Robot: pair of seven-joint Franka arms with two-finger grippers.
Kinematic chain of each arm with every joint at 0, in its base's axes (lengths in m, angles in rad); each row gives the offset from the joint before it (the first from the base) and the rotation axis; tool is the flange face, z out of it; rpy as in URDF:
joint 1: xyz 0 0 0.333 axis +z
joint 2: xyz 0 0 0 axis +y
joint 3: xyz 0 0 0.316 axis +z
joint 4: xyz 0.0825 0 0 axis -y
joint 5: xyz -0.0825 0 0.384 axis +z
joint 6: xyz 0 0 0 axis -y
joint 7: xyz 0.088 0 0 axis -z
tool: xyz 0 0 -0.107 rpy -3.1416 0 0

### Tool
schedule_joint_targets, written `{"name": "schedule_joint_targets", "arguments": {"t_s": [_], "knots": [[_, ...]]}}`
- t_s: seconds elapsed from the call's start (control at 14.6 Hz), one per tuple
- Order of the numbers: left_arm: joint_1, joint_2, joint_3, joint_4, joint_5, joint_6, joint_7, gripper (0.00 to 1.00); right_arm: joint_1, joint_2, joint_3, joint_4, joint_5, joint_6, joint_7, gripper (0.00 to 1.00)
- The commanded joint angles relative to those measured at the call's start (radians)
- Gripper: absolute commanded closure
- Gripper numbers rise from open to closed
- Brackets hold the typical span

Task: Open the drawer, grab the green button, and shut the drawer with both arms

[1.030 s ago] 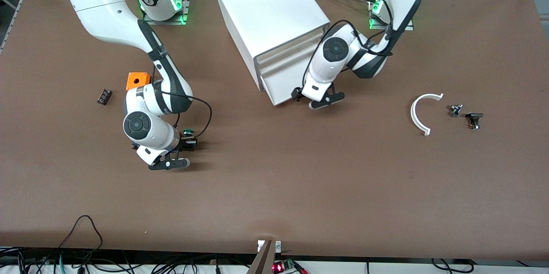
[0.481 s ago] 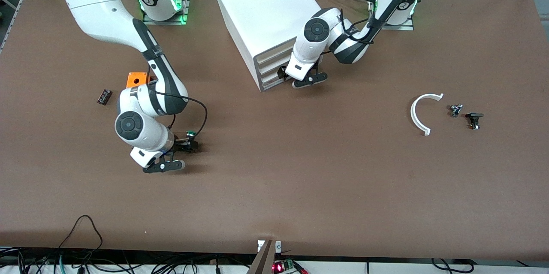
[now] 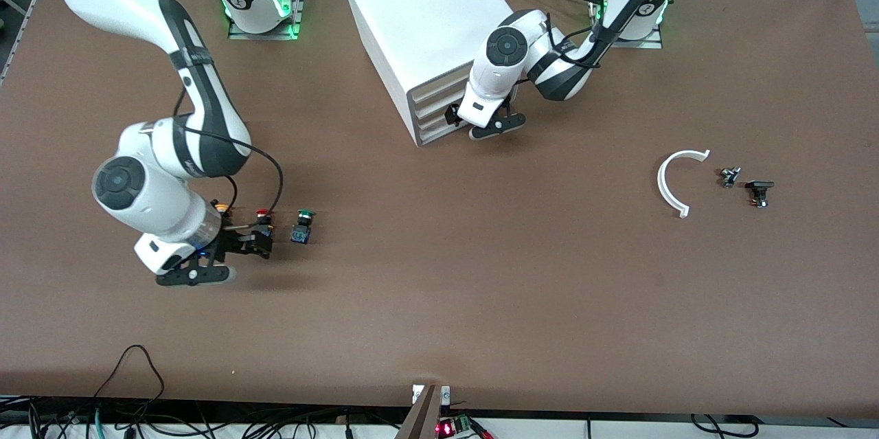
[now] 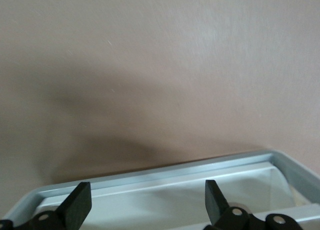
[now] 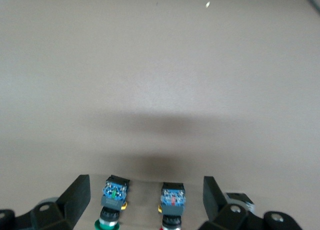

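A: Button [image 3: 302, 226] status is requested.

B: It has been set down on the tabletop [image 3: 481, 288], beside a red-capped button [image 3: 261, 217], well apart from the cabinet [image 3: 426, 34]. The right hand [image 3: 257, 243] has been spread and drawn back toward the right arm's end.

A: And the drawer [image 3: 439, 130]?

B: It has been pushed flush. The left hand [image 3: 484, 124] is spread at its front, gripping nothing. The task is judged nearly complete.
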Motion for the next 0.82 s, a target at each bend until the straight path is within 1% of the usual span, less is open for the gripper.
{"name": "schedule_joint_targets", "arguments": {"t_s": [0.0, 0.07, 0.14, 0.27, 0.34, 0.55, 0.76], "knots": [[0.068, -0.075, -0.011, 0.116, 0.025, -0.265, 0.104, 0.0, -0.002, -0.116, -0.014, -0.023, 0.02, -0.097, -0.019, 0.0], [0.108, -0.075, -0.009, 0.184, 0.025, -0.365, 0.187, 0.0, -0.002, -0.15, -0.016, -0.023, 0.018, -0.142, -0.017, 0.0], [0.137, -0.075, -0.008, 0.239, 0.028, -0.431, 0.253, 0.0, -0.002, -0.186, -0.023, -0.022, 0.017, -0.188, -0.017, 0.0], [0.217, -0.077, -0.006, 0.314, 0.031, -0.525, 0.397, 0.0, -0.002, -0.255, -0.034, -0.019, 0.013, -0.28, -0.011, 0.0], [0.258, -0.078, -0.007, 0.351, 0.043, -0.556, 0.485, 0.0, -0.002, -0.289, -0.033, -0.019, 0.004, -0.306, -0.007, 0.0], [0.323, -0.08, -0.007, 0.457, 0.115, -0.659, 0.681, 0.0, 0.001, -0.358, -0.031, -0.016, -0.01, -0.317, -0.011, 0.0], [0.366, -0.08, -0.007, 0.526, 0.126, -0.685, 0.824, 0.0, 0.001, -0.424, -0.034, -0.022, -0.008, -0.403, -0.004, 0.0]]}}
